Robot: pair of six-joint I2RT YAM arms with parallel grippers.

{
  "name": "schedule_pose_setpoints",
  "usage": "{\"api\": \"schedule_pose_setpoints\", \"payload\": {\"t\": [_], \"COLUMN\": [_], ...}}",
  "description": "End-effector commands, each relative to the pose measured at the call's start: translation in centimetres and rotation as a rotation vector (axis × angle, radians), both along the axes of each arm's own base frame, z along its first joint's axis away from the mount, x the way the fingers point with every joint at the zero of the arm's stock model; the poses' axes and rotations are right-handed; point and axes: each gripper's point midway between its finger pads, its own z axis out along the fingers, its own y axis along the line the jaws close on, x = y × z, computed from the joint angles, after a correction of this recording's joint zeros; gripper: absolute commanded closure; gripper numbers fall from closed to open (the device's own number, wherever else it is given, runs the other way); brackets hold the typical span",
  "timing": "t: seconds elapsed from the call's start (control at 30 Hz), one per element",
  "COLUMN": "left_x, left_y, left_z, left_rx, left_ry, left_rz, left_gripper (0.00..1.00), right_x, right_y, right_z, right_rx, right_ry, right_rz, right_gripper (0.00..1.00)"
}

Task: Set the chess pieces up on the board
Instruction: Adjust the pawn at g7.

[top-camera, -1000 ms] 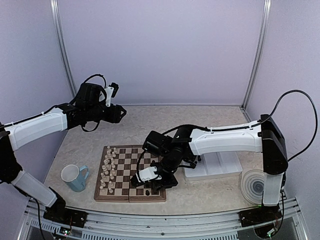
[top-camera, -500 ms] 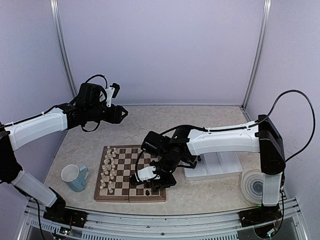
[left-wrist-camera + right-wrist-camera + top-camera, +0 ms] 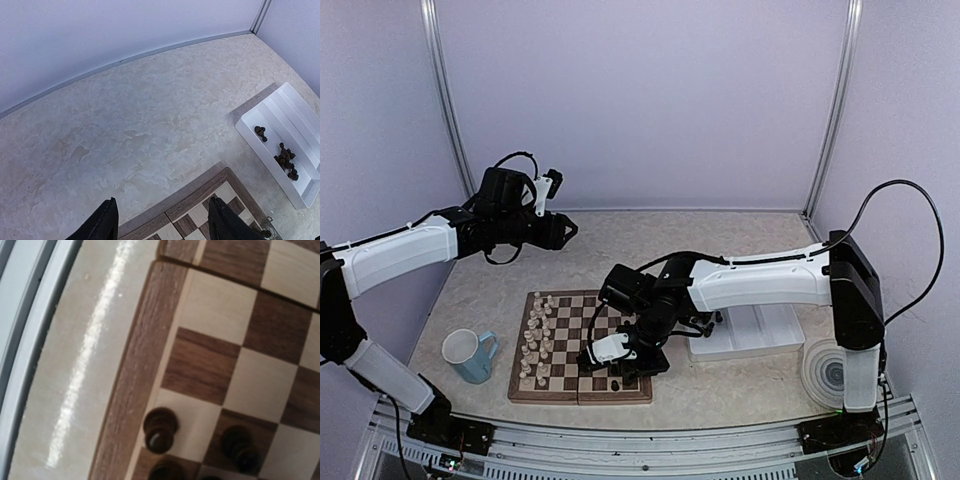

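The board (image 3: 566, 338) lies near the table's front. Its corner shows in the left wrist view (image 3: 200, 220), its near edge in the right wrist view (image 3: 150, 365). A few dark chess pieces (image 3: 160, 429) stand on its squares by the border, one more to the right (image 3: 241, 448); one shows from above (image 3: 616, 383). More dark pieces (image 3: 286, 160) lie in the white tray (image 3: 272, 120). My right gripper (image 3: 620, 368) hangs low over the board's front right part; its fingers are hidden. My left gripper (image 3: 162, 220) is open and empty, high over the table behind the board (image 3: 566, 231).
Cream-white pieces (image 3: 534, 340) fill the board's left two columns. A blue mug (image 3: 470, 356) stands left of the board. The white ridged tray (image 3: 752, 330) sits right of it, with a tape roll (image 3: 827, 372) at the front right.
My right arm has shifted slightly left over the board's front part. My left gripper has edged slightly right. No piece has visibly moved.
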Motion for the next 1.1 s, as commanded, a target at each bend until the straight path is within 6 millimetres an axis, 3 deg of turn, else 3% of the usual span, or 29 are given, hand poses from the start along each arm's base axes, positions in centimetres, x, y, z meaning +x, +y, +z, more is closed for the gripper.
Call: {"api": "schedule_pose_setpoints", "payload": {"t": [0.0, 0.5, 0.67, 0.87, 0.97, 1.07], "left_x": [0.2, 0.2, 0.2, 0.2, 0.2, 0.2], "left_y": [-0.5, -0.7, -0.8, -0.8, -0.8, -0.8], "left_z": [0.9, 0.4, 0.3, 0.3, 0.3, 0.2], "left_rx": [-0.004, -0.001, -0.001, -0.001, 0.0, 0.001], "left_ry": [-0.015, 0.0, 0.003, 0.004, 0.004, 0.005], "left_rz": [-0.022, -0.03, -0.032, -0.033, -0.034, -0.033], "left_gripper": [0.38, 0.38, 0.38, 0.39, 0.38, 0.38], "right_x": [-0.8, -0.9, -1.0, -1.1, -1.3, -1.5], "right_y": [0.1, -0.5, -0.5, -0.5, -0.4, -0.3], "right_z": [-0.2, -0.5, -0.4, -0.4, 0.5, 3.0], "right_rx": [-0.011, -0.027, -0.027, -0.027, -0.02, 0.019], "right_ry": [0.014, 0.015, 0.019, 0.025, 0.035, 0.027], "right_rz": [0.016, 0.014, 0.016, 0.021, 0.024, 0.053], "right_gripper": [0.87, 0.86, 0.79, 0.77, 0.76, 0.72]}}
